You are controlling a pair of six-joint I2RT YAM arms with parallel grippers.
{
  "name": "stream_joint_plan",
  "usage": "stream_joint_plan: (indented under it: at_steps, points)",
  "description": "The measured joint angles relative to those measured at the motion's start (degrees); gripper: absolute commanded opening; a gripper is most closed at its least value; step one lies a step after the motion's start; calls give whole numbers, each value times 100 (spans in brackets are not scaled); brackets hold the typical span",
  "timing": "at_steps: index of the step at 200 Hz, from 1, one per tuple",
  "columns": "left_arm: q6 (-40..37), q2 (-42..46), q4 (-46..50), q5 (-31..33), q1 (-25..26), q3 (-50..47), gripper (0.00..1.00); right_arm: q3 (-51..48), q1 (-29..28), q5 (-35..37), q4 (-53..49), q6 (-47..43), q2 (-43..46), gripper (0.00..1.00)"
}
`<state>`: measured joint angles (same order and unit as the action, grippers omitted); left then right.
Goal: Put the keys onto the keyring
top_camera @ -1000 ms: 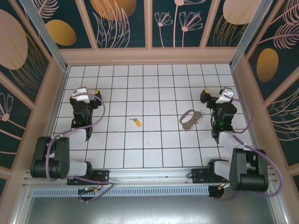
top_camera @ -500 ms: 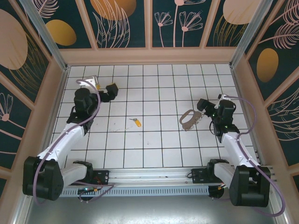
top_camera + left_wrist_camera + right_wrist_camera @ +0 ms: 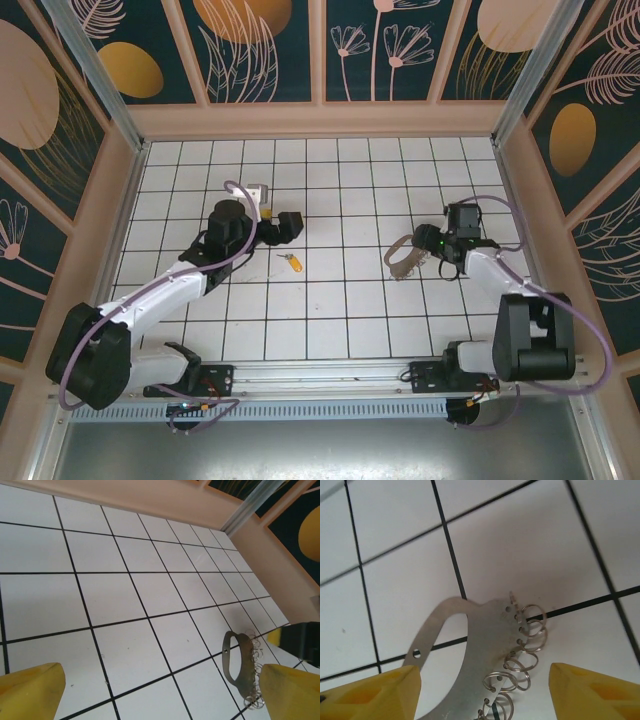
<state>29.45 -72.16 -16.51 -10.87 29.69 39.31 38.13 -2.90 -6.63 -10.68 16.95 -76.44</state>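
Nothing is threaded yet, as far as the views show. The key [image 3: 291, 262] lies alone on the table [image 3: 330, 320], well apart from the keyring [image 3: 403, 256], which lies flat off to its right, the rings [image 3: 525, 647] along its edge empty where they can be seen. The left gripper [image 3: 287, 226] hangs just beyond the key, spread wide and holding nothing. The right gripper [image 3: 427, 243] sits low over the keyring, its fingers [image 3: 592, 690] apart on either side of the ring-lined edge. Whether they touch it I cannot tell, since the tips are cut off. Left to do: grasp both pieces, bring them together, and work the key onto a ring.
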Motion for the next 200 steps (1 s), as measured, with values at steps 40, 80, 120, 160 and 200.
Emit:
stream_joint_plan:
  at_steps: [40, 80, 120, 160, 200]
  points:
    - [0, 131, -37, -76, 33, -184, 99, 297, -343, 315, -186, -4, -645, 51]
    - [2, 175, -144, -120, 33, -249, 99, 374, -610, 697, -420, -9, -734, 50]
    - [4, 175, -302, -170, 33, -289, 99, 374, -527, 866, -566, -13, -581, 61]
    - [4, 179, -343, -203, 33, -291, 99, 494, -398, 848, -588, -76, -857, 59]
    - [4, 291, -343, -203, 33, -291, 99, 577, -376, 765, -560, -162, -1215, 51]
